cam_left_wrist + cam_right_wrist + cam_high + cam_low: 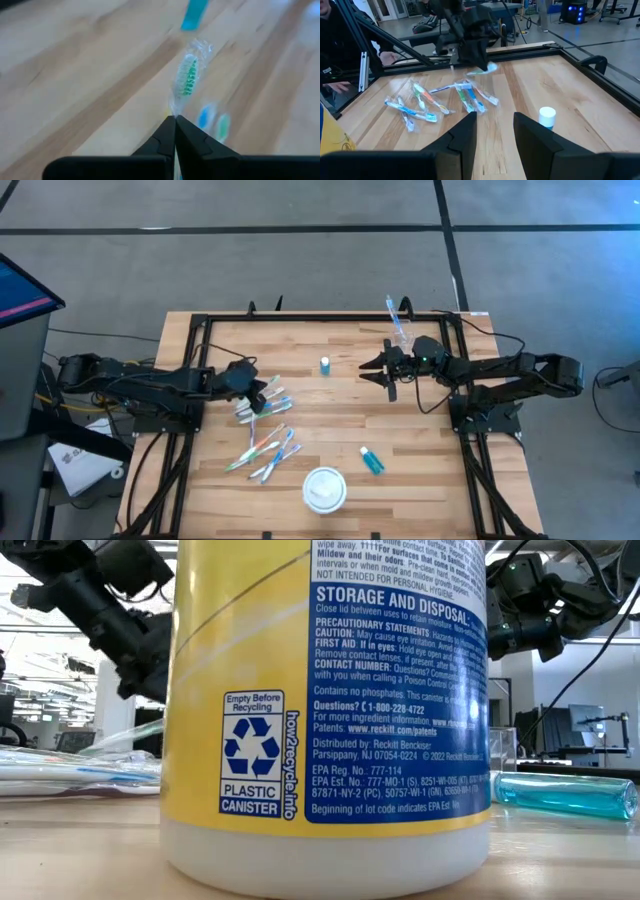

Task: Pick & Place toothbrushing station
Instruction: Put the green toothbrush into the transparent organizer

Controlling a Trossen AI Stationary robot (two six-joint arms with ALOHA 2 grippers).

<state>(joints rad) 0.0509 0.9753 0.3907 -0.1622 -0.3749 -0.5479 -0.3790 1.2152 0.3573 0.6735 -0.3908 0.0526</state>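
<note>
My left gripper (175,122) is shut on a green-bristled toothbrush in clear wrap (187,75), above a heap of wrapped toothbrushes (262,410) on the left of the table. More toothbrushes (268,452) lie nearer the front edge. A small tube (325,365) stands upright with its white cap on top mid-table. Another tube (372,461) lies flat at the front right. My right gripper (495,125) hangs open over the table's right half, with nothing between its fingers. A blue wrapped toothbrush (394,312) sticks up beside the right arm. My left gripper pinches the toothbrush between its two fingertips, on the wrapped handle just below the bristle head (173,111). The brush runs on past the fingertips, along the fingers. From the right wrist view it is lifted clear (482,70) above the toothbrushes on the table.
A big yellow-and-white wipes canister (330,710) stands at the table's front middle and fills the low view; from above it shows as a round white lid (325,488). A black frame (200,320) rims the table. Bare wood lies between the two grippers.
</note>
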